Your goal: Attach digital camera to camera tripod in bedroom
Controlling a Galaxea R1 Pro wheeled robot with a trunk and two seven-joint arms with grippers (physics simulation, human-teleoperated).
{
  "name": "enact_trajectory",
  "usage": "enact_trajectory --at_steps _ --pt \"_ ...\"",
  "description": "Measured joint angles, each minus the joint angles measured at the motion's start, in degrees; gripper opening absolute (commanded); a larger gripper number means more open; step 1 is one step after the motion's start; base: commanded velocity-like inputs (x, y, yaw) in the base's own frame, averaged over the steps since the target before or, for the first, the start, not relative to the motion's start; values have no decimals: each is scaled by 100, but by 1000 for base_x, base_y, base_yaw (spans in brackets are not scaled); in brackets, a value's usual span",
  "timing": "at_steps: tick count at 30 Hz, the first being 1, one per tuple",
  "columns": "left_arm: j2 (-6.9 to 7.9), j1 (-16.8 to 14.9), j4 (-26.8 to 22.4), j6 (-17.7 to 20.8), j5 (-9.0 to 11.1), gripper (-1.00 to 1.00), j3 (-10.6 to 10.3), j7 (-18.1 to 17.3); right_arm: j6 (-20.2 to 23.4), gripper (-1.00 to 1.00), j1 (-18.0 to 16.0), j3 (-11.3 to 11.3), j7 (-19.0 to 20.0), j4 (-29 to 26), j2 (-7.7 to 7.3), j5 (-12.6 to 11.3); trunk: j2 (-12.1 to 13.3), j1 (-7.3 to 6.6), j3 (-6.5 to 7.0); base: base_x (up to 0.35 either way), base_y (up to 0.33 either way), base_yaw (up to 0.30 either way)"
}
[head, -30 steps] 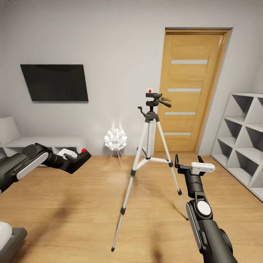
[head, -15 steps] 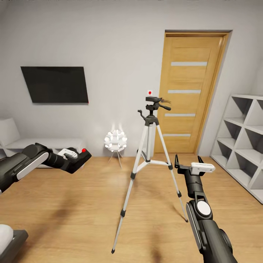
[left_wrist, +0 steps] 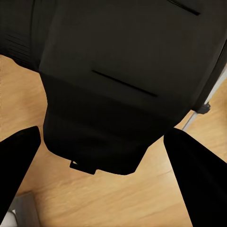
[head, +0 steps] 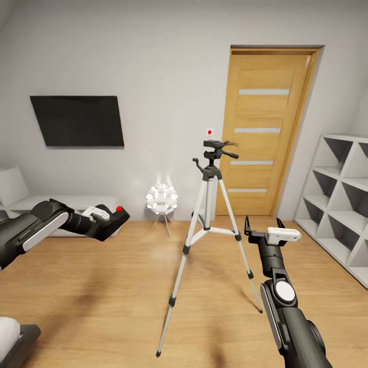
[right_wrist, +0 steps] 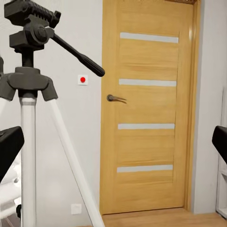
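Black digital camera [head: 113, 217] still clamped in left tool [head: 105, 221]; right tool [head: 263, 223] open, empty; view tilted up vs earlier

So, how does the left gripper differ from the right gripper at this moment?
The left gripper is shut on the digital camera, while the right gripper is open and holds nothing. The left gripper points sideways toward the camera tripod; the right gripper points upward, its fingers spread wide. The left gripper is farther from the tripod than the right gripper. Both hang above the wooden floor.
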Motion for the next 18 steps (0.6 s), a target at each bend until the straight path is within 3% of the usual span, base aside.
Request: enact_trajectory --at_steps 9,12,13,15,17,18 --pt "90 0 107 -44 10 -100 -48 -21 -12 100 0 0 0 206 0 0 361 -198 162 0 0 0" --pt "119 1 248 -308 33 -100 -160 -35 -31 100 -1 1 0 398 0 0 482 -264 215 0 0 0" --pt "127 4 391 -714 60 -100 -432 -46 -36 100 2 1 0 480 0 -1 523 -285 233 0 0 0" --pt "135 4 505 -1112 184 -100 -831 -54 -45 100 140 1 0 523 0 -1 602 -329 269 0 0 0" --pt "182 3 559 -1415 448 -100 -1175 -58 -135 100 441 0 11 540 -5 -2 682 -373 304 0 0 0" --pt "240 4 577 -1621 730 -100 -1390 -58 -303 100 642 0 16 556 -5 -2 722 -395 322 0 0 0"
